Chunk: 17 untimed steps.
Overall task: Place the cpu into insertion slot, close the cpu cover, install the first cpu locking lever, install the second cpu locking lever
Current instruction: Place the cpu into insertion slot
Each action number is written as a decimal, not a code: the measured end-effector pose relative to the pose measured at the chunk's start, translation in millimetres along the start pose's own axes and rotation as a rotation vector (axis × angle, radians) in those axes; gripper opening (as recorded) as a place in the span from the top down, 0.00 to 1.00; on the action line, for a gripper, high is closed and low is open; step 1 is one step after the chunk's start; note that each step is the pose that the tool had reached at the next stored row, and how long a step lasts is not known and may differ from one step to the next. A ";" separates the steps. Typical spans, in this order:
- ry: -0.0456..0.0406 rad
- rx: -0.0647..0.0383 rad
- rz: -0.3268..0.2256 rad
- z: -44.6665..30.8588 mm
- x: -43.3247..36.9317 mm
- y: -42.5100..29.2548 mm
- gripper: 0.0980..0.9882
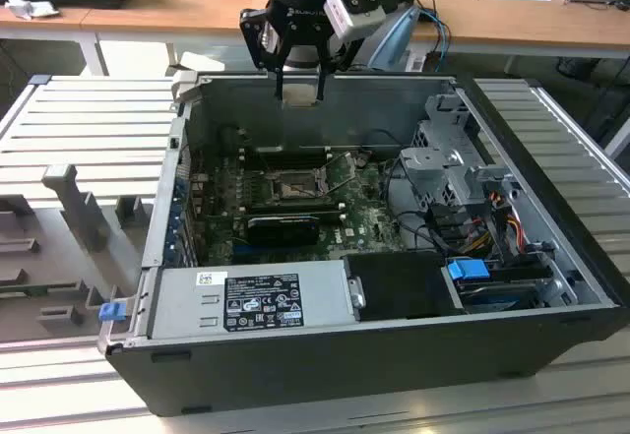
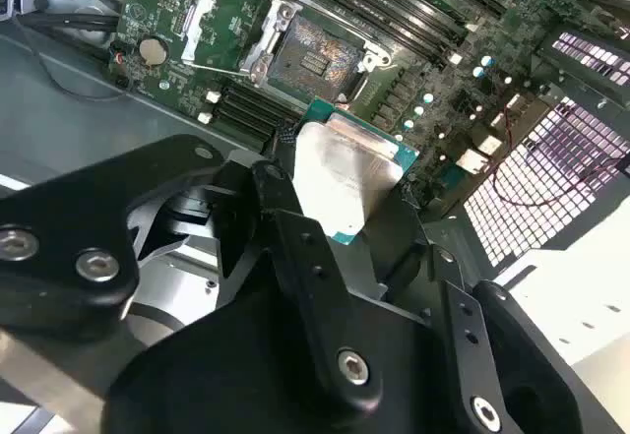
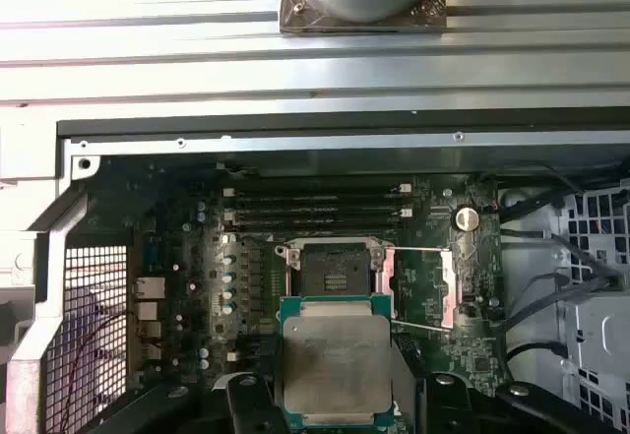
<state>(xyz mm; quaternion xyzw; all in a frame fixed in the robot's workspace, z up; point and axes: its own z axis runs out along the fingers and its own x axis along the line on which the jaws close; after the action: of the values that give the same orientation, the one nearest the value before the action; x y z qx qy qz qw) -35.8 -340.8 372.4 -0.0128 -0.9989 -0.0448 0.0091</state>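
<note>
First wrist view: end effector (image 3: 335,409) pinches cpu (image 3: 335,355) level; open slot (image 3: 336,277) lies well below, cover (image 3: 446,291) swung aside.

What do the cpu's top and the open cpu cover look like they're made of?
The cpu: its top looks like dull, matte silvery metal, slightly smudged, on a green board rim, probably fibreglass. The cpu cover: thin bare metal, likely steel, with bright glints along its edges.

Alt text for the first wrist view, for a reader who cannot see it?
The gripper holds the cpu flat above an open computer case. Beyond it lies the empty insertion slot, its cpu cover flipped open beside it on the green motherboard.
</note>
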 end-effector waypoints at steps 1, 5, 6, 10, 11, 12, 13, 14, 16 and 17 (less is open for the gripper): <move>0.0000 0.000 0.000 0.0 0.0 0.0 0.52; -0.0060 -0.001 0.066 0.0 0.0 0.0 0.52; -0.0073 -0.002 0.082 0.1 0.0 0.0 0.52; -0.0077 -0.002 0.089 1.4 -0.1 -0.3 0.52; -0.0073 -0.002 0.089 1.8 -0.1 -0.3 0.52; -0.0071 -0.002 0.089 2.1 -0.1 -0.4 0.52; -0.0070 -0.002 0.089 2.4 -0.1 -0.4 0.52; -0.0069 -0.002 0.089 2.7 -0.1 -0.4 0.52; -0.0073 -0.002 0.093 3.2 -0.2 -0.5 0.52; -0.0079 -0.002 0.100 3.2 -0.2 -0.5 0.52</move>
<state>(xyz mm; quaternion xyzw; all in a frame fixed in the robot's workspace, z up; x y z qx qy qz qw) -35.7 -341.0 369.1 -0.0631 -0.9970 -0.0452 0.0074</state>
